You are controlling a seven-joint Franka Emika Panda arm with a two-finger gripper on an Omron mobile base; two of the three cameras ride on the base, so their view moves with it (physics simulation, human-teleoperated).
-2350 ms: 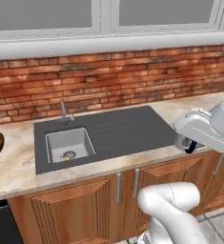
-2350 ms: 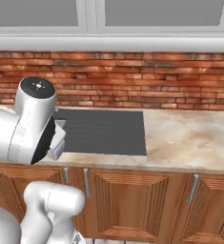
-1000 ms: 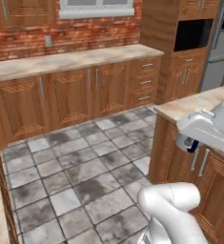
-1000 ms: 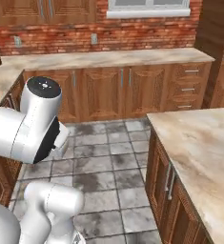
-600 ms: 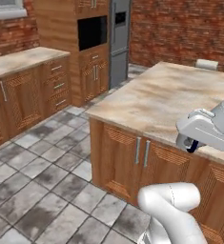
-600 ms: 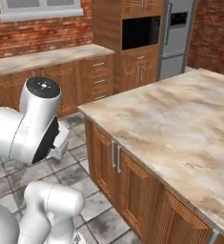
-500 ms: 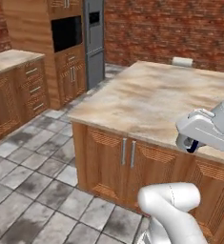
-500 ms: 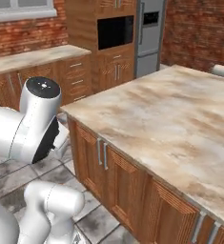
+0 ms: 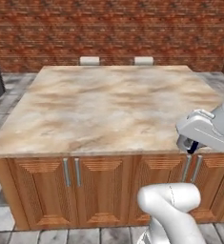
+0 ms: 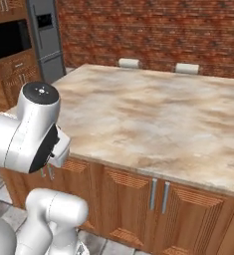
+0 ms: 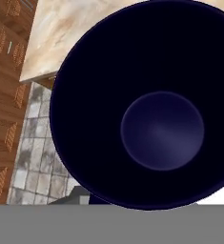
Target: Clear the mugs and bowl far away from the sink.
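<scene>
**Mug (image 11: 161,128) clamped in the pincer at the island's near edge**

Grips the mug with the gripper (image 9: 188,143), jaws drawn narrow on it (little more than a dark blue sliver under the white hand in the left base view). Hangs there at the right of that view, level with the front edge of the island counter (image 9: 108,105), just above the cabinet doors (image 9: 70,190). Cannot tell from that angle whether over the stone or just off its lip.

Looks straight down the mug's mouth in the hand view: dark blue walls, a paler round bottom, nothing inside. Crowds out most of that view. Leaves, past the rim at the upper left, a corner of the marbled beige counter, below it the grey tiled floor (image 11: 37,133), and along the left edge ridged wooden cabinet fronts (image 11: 4,95).

Spreads wide and bare ahead of the arm: beige and brown marbled stone on wooden base cabinets with slim metal handles. Shows two pale chair backs (image 9: 89,60) peeking over the far edge, side by side and apart from each other. Closes off behind them with a red brick wall (image 9: 108,28).

Stands farther left in the right base view: a tall grey fridge (image 10: 46,35), and beside it a dark built-in oven (image 10: 9,37) set in wooden housing, both well apart from the island.
</scene>
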